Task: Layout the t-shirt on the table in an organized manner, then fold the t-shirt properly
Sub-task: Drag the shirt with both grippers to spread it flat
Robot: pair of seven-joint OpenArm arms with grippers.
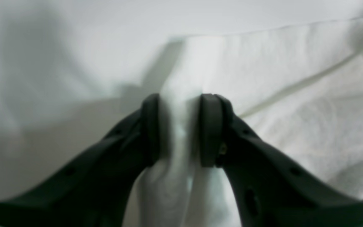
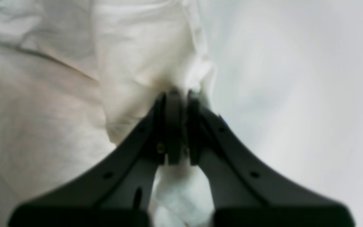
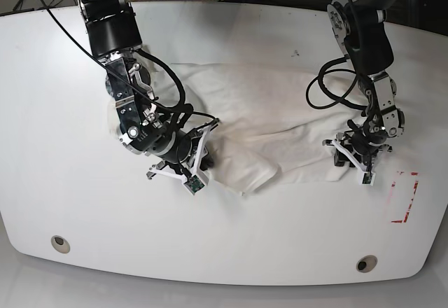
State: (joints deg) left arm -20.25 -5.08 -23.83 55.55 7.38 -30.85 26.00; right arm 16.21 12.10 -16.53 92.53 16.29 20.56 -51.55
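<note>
The white t-shirt (image 3: 259,122) lies crumpled across the middle of the table (image 3: 70,77), with no print showing. My left gripper (image 3: 346,159) is at the shirt's right end. In the left wrist view this gripper (image 1: 180,101) has its black pads pressed on a raised fold of the t-shirt (image 1: 295,94). My right gripper (image 3: 199,161) is at the shirt's lower left edge. In the right wrist view the right gripper (image 2: 181,94) is shut tight on a bunched edge of the t-shirt (image 2: 131,63), and cloth hangs out below the pads.
A red tape outline (image 3: 404,196) is stuck to the table just right of the left gripper. Two round grommet holes (image 3: 60,243) (image 3: 362,264) sit near the front edge. Black cables (image 3: 325,87) loop off both arms above the cloth.
</note>
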